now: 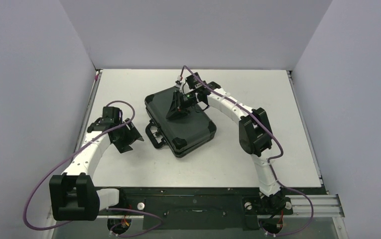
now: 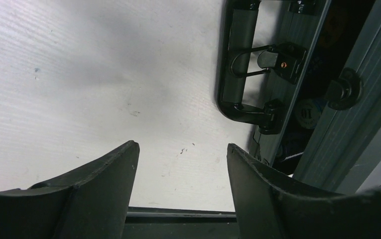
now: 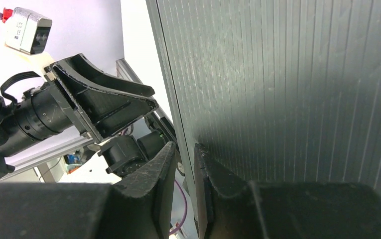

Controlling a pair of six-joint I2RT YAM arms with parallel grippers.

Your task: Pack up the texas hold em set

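White desk [image 1: 258, 144] between pale grey walls carries the black briefcase [image 1: 194, 130] at its middle. Its handle [image 2: 241, 47] faces the left claw [image 2: 182, 149], whose fingers stand apart over bare desk just beside it. The right claw [image 3: 186, 149] is pressed together at the ribbed lid [image 3: 303, 89], and a round chip [image 2: 305, 113] shows in the front gap.

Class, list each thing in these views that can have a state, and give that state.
briefcase: almost closed, ajar; chips show through the gap in the left wrist view.
handle: free, not gripped.
left gripper: open, empty, over the table beside the handle.
right gripper: shut, fingertips at the edge of the lid.
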